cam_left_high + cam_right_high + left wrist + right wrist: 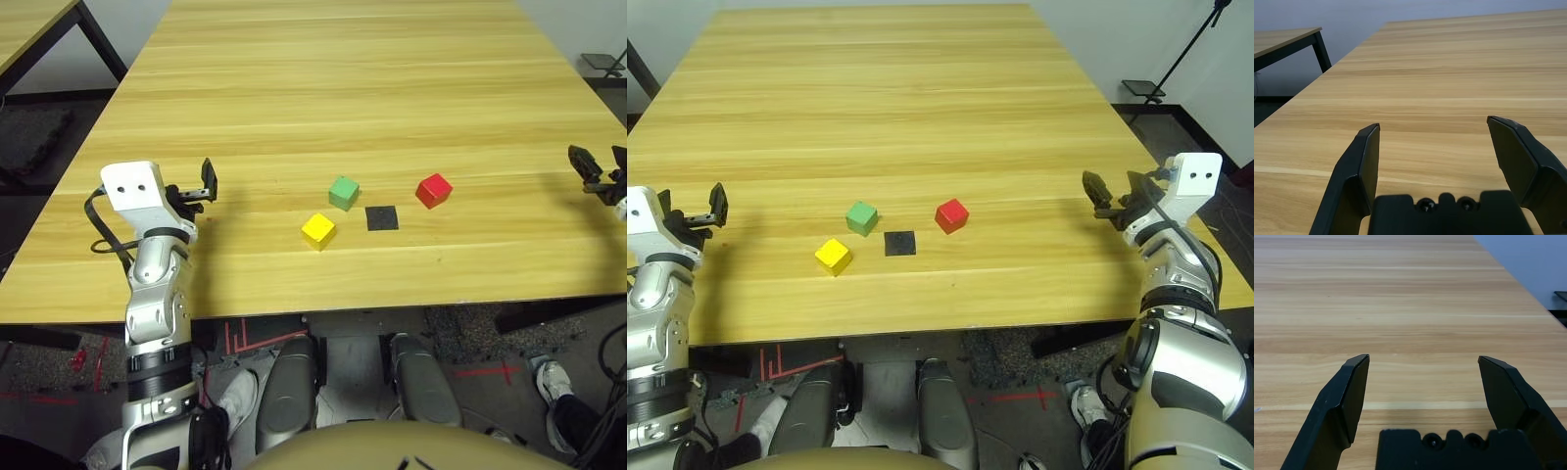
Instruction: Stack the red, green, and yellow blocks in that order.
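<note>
Grippers, both black two-fingered: left (pixel 1433 122) and right (pixel 1424 358) stood wide, empty. Small red cube (pixel 952 215), right of a flat black square patch (pixel 899 243); looked light, stiff, best pinched across opposite side faces. Pale wood-grain table (pixel 892 127), smooth; grey floor (pixel 892 403) beyond.

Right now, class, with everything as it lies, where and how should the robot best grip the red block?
Probably by two opposite upright sides, coming down from above with the right gripper, open on that side. The red block is a plain cube, turned at an angle to the table edge, so the fingers should turn to match. Nothing touches its sides.
</note>
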`<action>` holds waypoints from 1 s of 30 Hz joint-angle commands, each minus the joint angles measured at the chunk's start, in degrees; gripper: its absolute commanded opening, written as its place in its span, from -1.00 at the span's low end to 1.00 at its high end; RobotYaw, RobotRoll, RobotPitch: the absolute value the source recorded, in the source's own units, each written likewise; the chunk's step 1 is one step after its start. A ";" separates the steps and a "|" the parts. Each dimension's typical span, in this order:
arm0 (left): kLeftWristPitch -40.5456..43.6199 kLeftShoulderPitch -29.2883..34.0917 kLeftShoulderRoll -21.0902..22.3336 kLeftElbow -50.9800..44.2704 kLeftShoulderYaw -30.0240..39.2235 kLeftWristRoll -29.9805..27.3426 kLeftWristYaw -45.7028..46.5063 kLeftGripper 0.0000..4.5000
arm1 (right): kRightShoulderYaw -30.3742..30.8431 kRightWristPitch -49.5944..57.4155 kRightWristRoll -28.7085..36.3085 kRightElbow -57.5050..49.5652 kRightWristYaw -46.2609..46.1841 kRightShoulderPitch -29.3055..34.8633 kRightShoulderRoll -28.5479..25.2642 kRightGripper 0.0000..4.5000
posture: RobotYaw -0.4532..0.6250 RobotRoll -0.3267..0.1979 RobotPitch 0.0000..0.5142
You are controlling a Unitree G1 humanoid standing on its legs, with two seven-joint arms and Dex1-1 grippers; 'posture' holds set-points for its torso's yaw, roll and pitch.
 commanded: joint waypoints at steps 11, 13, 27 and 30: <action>12.62 -5.32 8.54 -8.09 -2.19 -11.66 -13.44 0.99 | 11.28 6.70 -5.56 -7.94 21.86 -6.74 -2.72 1.00 | 0.22 -0.31 -0.50; 16.54 -6.28 12.45 -9.89 -3.44 -14.88 -18.42 0.99 | 15.67 7.45 -7.57 -10.39 29.06 -7.52 -2.66 1.00 | 0.25 -0.35 -0.54; 36.85 -10.24 23.59 -23.52 -16.62 -20.50 -27.49 0.99 | 38.03 -4.84 -28.22 0.33 41.42 -26.62 5.06 1.00 | 0.56 -0.44 -0.68; 38.80 -8.46 23.58 -26.30 -16.88 -20.55 -26.38 0.99 | 39.31 -5.94 -30.23 1.46 41.05 -27.68 6.57 1.00 | 0.63 -0.46 -0.67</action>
